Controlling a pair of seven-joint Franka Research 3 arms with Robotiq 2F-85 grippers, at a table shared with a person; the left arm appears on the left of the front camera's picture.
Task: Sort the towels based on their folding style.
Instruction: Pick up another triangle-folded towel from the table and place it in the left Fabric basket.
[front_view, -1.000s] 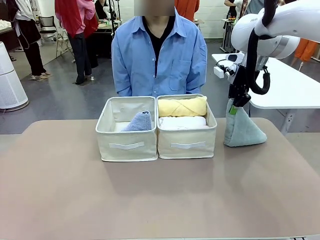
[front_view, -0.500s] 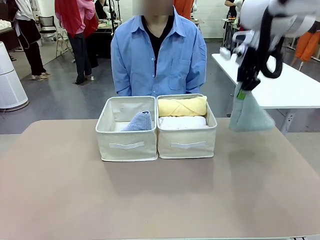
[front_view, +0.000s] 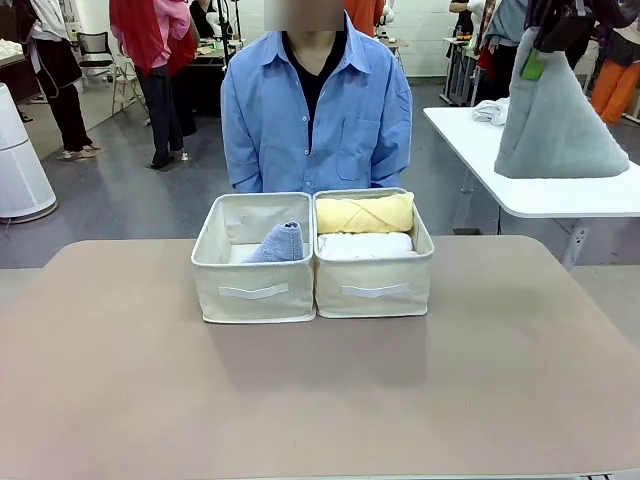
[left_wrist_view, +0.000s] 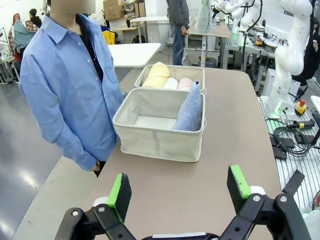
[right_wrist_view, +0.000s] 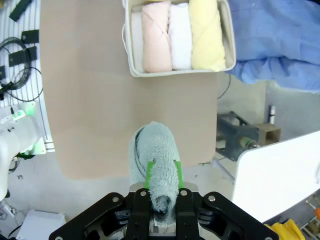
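High at the upper right, my right gripper (front_view: 541, 52) is shut on the tip of the grey-green cone towel (front_view: 560, 125), which hangs well above the table. From the right wrist, the cone (right_wrist_view: 154, 152) sits pinched between the green pads (right_wrist_view: 148, 172). The right bin (front_view: 372, 275) holds the yellow roll (front_view: 365, 212), the white roll (front_view: 365, 243) and the pink roll (right_wrist_view: 156, 35). The light blue cone (front_view: 280, 243) leans in the left bin (front_view: 253, 285). My left gripper (left_wrist_view: 179, 187) is open over the table's left end, nothing between its fingers. The dark grey roll is out of view.
A person in a blue shirt (front_view: 315, 110) stands just behind the bins. A white side table (front_view: 560, 195) is beyond the right corner of the brown table (front_view: 320, 400). Cables and another arm's base (left_wrist_view: 285, 95) lie off the table's side.
My right gripper has lifted the grey-green cone off the table's right side and carried it high up and to the right. The bins and their towels have not moved.
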